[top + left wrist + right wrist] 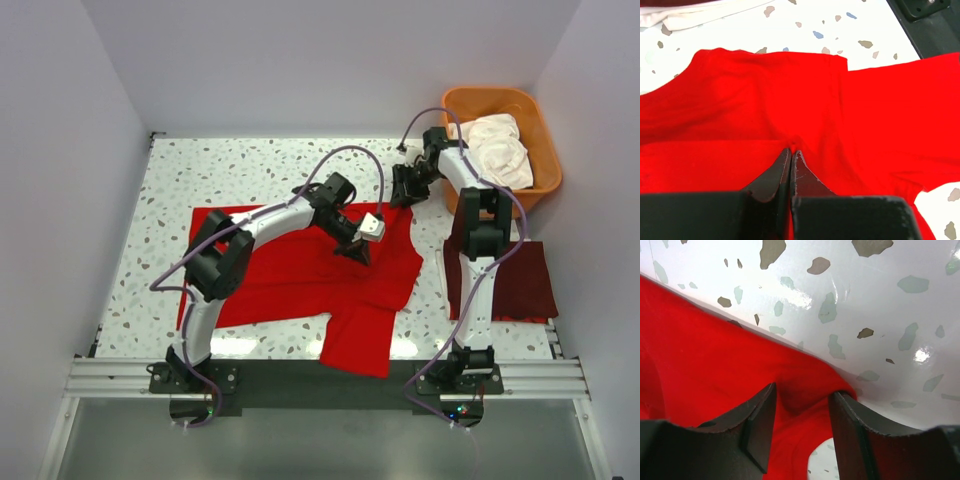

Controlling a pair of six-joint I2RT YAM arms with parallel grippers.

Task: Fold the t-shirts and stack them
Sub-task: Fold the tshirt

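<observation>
- While the left end effector (357, 250) is pinched tight on a small pucker of the red shirt (290, 270), the right end effector (405, 190) stands about half open. Its jaws straddle a ridge at the same shirt's far edge without clamping it.
- Left of the tub (545, 120), the red shirt lies spread on the surface (200, 170). A folded maroon shirt (525, 285) sits just on the near side of the tub, and white shirts (500, 150) are inside it.
- Risk: the left pinch looks thin, so a pull could slip it free, or drag up both layers and bunch the cloth.
- Risk: if the right jaws close on only the hem's lip, that corner may drop mid-fold and leave the fold skewed.
- Risk: uneven lifting by the two arms would twist the shirt.
- Long axis: it runs side to side. The sleeved end seems to point toward the tub and the hem away from it, with one sleeve trailing toward the near edge of the surface.
</observation>
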